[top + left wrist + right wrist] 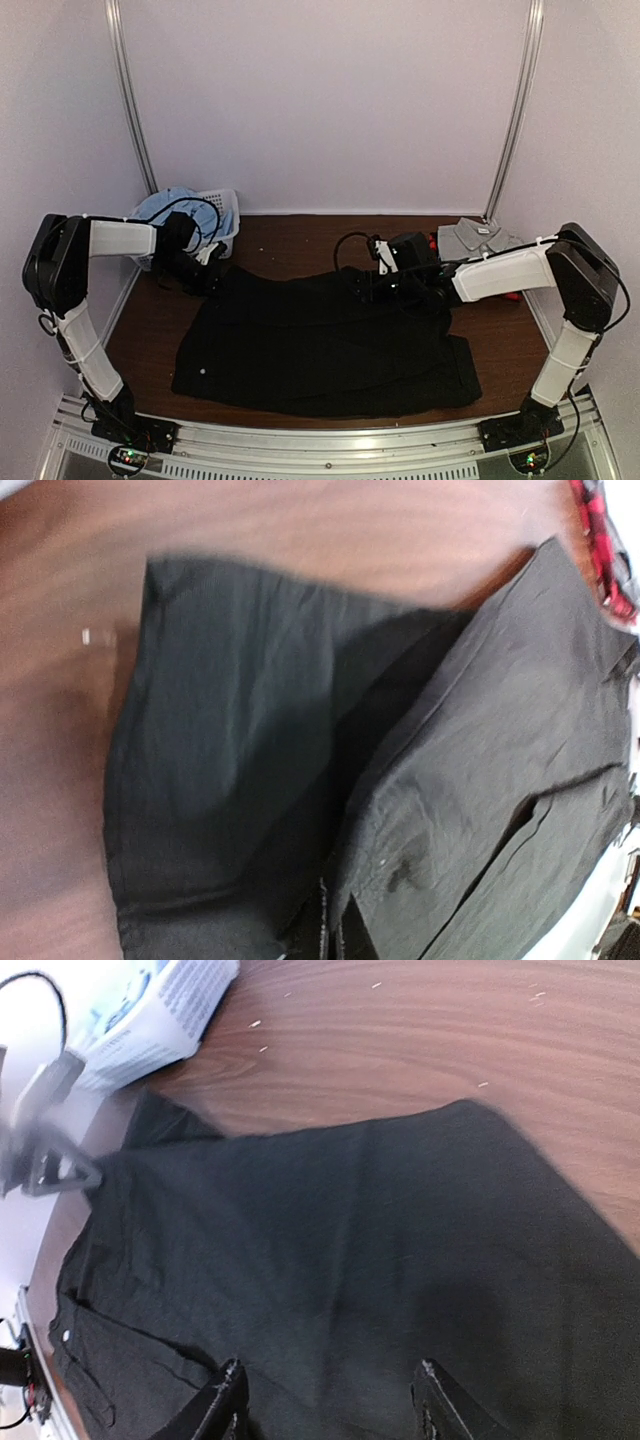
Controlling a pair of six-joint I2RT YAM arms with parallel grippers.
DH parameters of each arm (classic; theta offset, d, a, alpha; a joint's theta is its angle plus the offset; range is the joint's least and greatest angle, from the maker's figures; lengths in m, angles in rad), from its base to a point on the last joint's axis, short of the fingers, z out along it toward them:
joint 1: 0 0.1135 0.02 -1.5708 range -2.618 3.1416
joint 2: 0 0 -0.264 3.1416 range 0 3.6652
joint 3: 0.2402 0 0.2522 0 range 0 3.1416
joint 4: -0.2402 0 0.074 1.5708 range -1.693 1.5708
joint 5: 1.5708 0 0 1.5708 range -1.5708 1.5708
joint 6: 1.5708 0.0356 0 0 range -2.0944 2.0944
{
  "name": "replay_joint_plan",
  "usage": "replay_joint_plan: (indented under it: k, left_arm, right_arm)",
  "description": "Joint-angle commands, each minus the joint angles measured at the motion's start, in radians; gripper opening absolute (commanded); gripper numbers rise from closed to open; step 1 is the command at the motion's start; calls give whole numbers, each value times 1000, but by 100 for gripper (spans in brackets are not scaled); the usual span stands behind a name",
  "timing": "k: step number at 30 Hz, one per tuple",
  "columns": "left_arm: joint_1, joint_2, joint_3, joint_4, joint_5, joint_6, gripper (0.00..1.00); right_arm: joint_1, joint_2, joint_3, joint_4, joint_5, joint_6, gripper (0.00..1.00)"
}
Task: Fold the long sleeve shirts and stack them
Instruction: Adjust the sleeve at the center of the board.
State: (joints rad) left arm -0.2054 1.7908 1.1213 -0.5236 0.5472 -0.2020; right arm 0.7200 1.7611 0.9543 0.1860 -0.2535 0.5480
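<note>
Spread across the worktop [290, 240], the black shirt [330, 350] looks light and limp, best pinched at edges or corners: the left gripper [205, 275] is clamped on its far-left corner, the right gripper [330, 1385] hangs open above its far edge.

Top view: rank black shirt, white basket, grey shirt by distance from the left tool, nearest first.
1. Black shirt: its back-left corner sits at the left tool.
2. White basket: just behind the tool, back left.
3. Grey shirt: far across, back right.
</note>
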Motion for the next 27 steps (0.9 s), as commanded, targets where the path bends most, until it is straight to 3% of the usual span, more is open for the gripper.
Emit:
replay_joint_plan:
  k: [1, 18, 27]
  left_arm:
    - [21, 4, 20, -127, -33, 79, 0]
    - [40, -54, -26, -92, 129, 41, 0]
    - [46, -122, -54, -50, 176, 16, 0]
  right_arm:
    - [-19, -54, 7, -98, 157, -58, 57]
    - [-64, -101, 42, -275, 443, -173, 59]
    - [-118, -99, 55, -348, 493, -198, 59]
